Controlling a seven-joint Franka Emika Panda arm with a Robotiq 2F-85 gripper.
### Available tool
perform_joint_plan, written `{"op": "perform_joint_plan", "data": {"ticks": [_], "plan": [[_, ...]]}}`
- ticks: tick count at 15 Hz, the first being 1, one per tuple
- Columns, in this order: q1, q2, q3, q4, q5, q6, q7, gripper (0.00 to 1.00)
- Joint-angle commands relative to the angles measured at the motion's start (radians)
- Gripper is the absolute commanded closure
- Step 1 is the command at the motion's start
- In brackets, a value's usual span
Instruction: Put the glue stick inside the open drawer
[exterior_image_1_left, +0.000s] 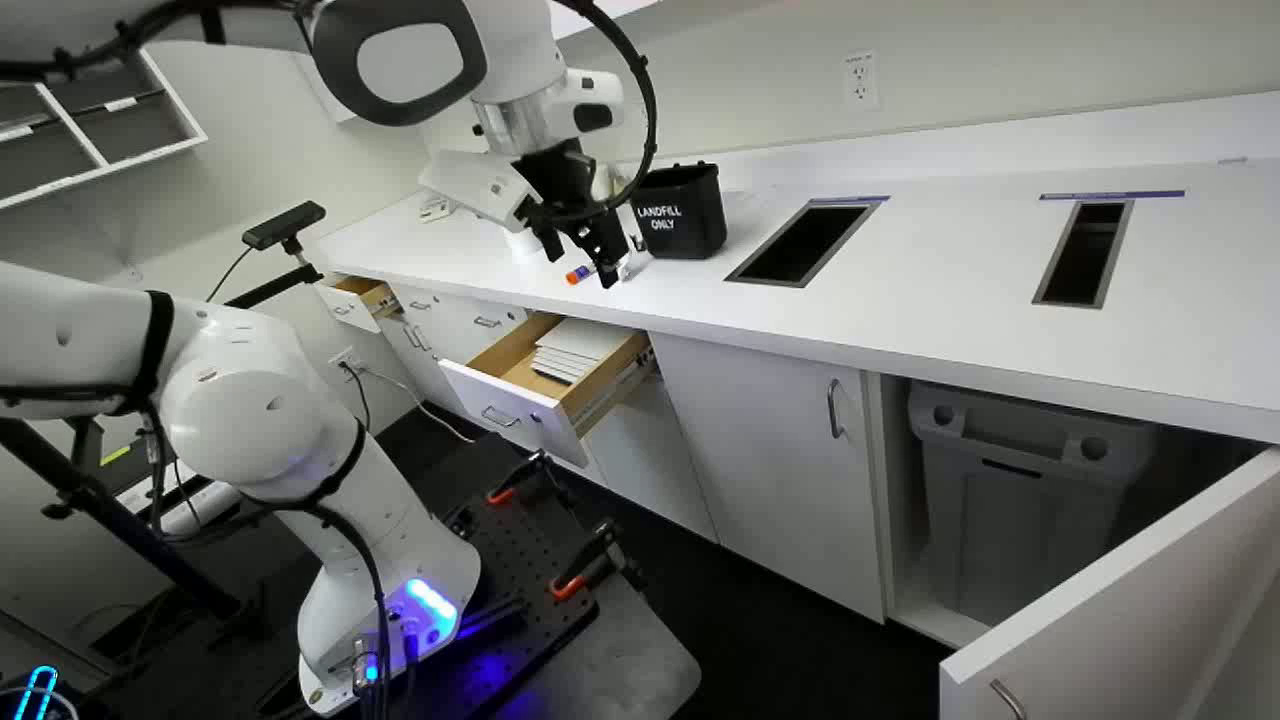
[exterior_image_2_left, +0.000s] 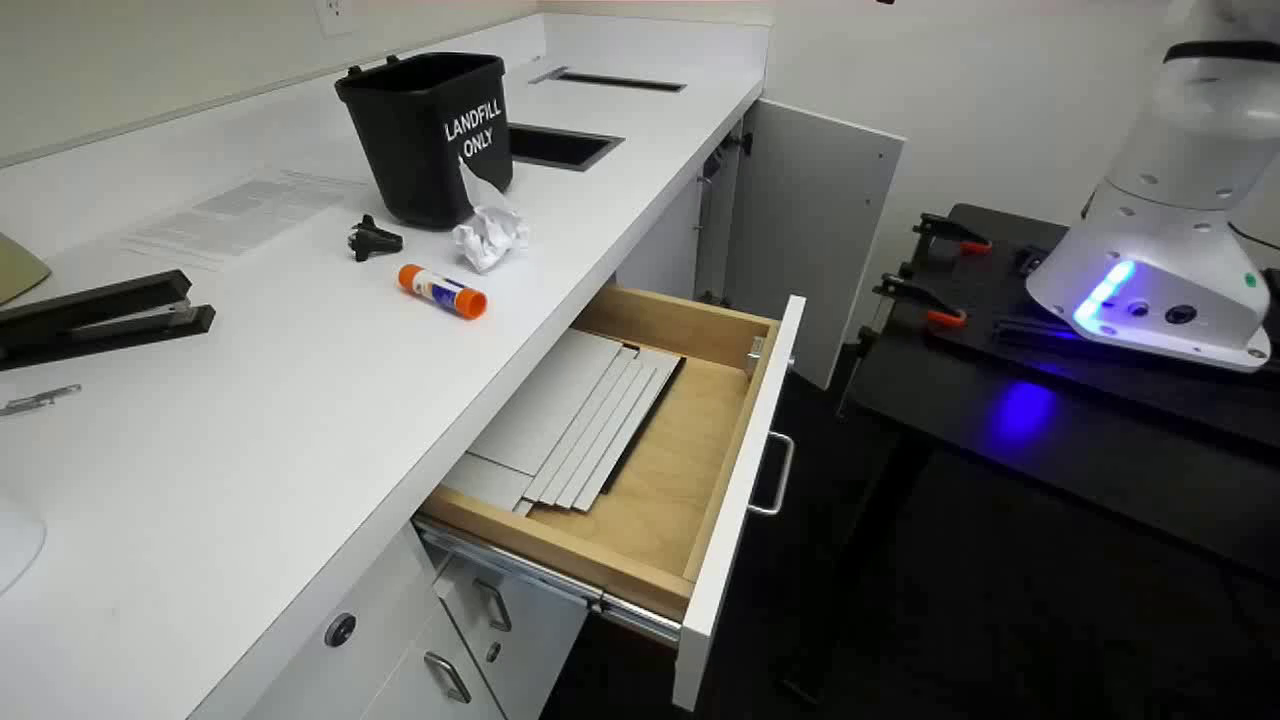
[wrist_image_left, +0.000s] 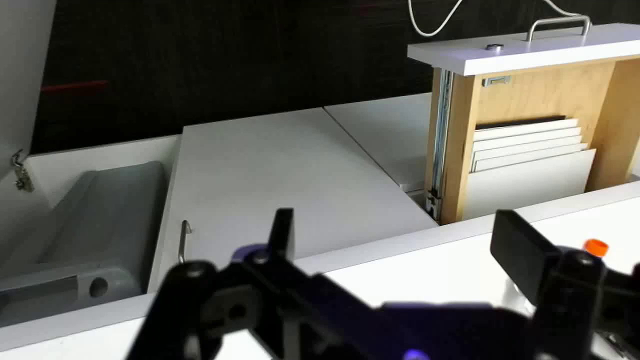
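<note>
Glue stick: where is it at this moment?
In an exterior view, left of centre, the glue stick lies on the white counter near the crumpled paper and the black staple remover, outside the open drawer.

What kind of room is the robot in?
It looks like an office workroom, maybe a copy room: the counter holds a stapler, a glue stick and a bin marked LANDFILL ONLY.

My arm (exterior_image_1_left: 240, 430) rises from my blue-lit base (exterior_image_1_left: 385, 615), well apart from the front edge of the worktop (exterior_image_1_left: 950, 240). My wrist (exterior_image_1_left: 520, 120) slants over it; my fingers (wrist_image_left: 517, 245) hang near that edge, angled down, spread wide.
</note>
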Motion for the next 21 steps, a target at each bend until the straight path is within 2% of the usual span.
{"op": "perform_joint_plan", "data": {"ticks": [1, 10, 12, 16, 21], "plan": [[-0.018, 0.004, 0.017, 0.002, 0.013, -0.003, -0.011, 0.00], [-0.018, 0.004, 0.017, 0.002, 0.013, -0.003, -0.011, 0.00], [0.001, -0.017, 0.071, -0.008, 0.009, 0.017, 0.014, 0.00], [0.068, -0.037, 0.235, -0.012, 0.028, 0.090, 0.122, 0.00], [0.194, 0.019, 0.457, 0.013, 0.094, 0.266, 0.359, 0.00]]}}
